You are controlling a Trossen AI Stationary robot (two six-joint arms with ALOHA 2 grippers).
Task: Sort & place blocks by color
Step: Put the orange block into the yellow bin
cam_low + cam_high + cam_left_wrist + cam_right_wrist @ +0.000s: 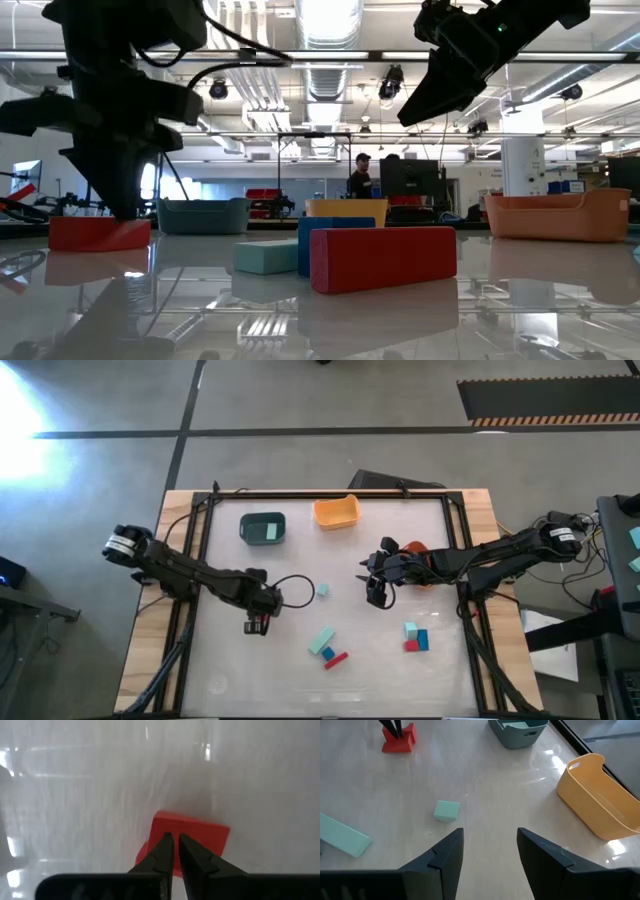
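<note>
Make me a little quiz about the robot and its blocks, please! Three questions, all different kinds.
1. True or false: the left end effector is right at a red block.
2. Which bin sits between the other two in the high view?
A. the teal bin
B. the yellow-orange bin
C. the orange bin
3. Fill in: the right end effector is open, and the small cube on the table ahead of it is ____ in colour.

Key: 1 true. 2 B. 3 mint green.
</note>
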